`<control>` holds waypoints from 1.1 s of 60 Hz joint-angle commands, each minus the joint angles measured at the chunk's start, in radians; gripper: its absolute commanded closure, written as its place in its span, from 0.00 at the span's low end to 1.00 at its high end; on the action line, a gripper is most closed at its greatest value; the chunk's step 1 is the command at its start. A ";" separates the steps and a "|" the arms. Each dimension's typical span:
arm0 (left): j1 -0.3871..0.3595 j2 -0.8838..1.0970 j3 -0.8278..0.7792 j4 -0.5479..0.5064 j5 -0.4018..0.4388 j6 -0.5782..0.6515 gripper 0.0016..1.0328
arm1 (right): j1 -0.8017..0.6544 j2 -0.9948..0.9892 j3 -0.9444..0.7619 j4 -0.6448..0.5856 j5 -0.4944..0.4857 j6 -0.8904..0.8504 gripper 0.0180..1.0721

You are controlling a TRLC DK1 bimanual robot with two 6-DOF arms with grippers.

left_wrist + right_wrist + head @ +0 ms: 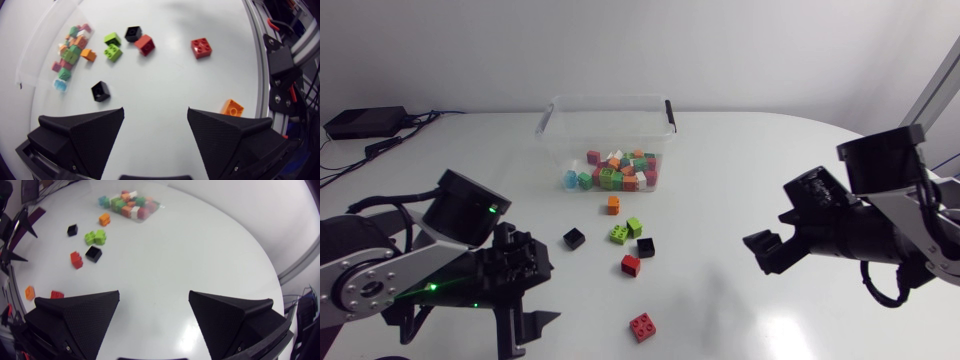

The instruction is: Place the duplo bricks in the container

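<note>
Fingers (pixel 80 135) spread, left hand (pixel 155 113) and right hand (pixel 154 294) hover over table (pixel 740 160).

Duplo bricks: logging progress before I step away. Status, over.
Left claw open, empty. Right claw open, empty. Container part filled; loose bricks still outside, in front of it. Nothing between claws and bricks.

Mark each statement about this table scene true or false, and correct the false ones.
1. The container already holds bricks. True.
2. The left gripper is shut on a black brick. False: it is open and empty.
3. Two green bricks lie together outside the container. True.
4. The right gripper holds an orange brick. False: it is open and empty.
5. Every brick is inside the container. False: a red brick lies on the table.
</note>
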 commanded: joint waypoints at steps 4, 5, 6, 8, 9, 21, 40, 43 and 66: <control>-0.042 0.070 0.011 -0.068 0.058 0.107 0.15 | 0.030 0.076 0.055 -0.072 -0.043 -0.103 0.05; -0.051 0.076 0.008 -0.074 0.059 0.116 0.15 | 0.030 0.078 0.044 -0.067 -0.057 -0.137 0.05; -0.058 0.077 0.007 -0.077 0.059 0.122 0.15 | 0.030 0.076 0.032 -0.056 -0.061 -0.164 0.05; -0.072 0.088 -0.001 -0.083 0.061 0.136 0.15 | 0.044 0.070 0.009 -0.019 -0.060 -0.189 0.05; -0.081 0.094 -0.003 -0.089 0.061 0.142 0.15 | 0.053 0.069 0.000 0.002 -0.060 -0.198 0.05; -0.157 0.140 -0.009 -0.157 0.085 0.187 0.17 | 0.149 0.101 0.012 -0.035 -0.132 -0.218 0.05; -0.258 0.251 0.008 -0.171 0.108 0.184 0.23 | 0.300 0.141 0.015 -0.032 -0.127 -0.238 0.05; -0.264 0.263 0.010 -0.171 0.110 0.184 0.26 | 0.304 0.148 0.017 -0.029 -0.127 -0.244 0.05; -0.305 0.257 -0.032 -0.057 0.113 0.168 0.42 | 0.379 0.211 0.028 -0.029 -0.127 -0.303 0.05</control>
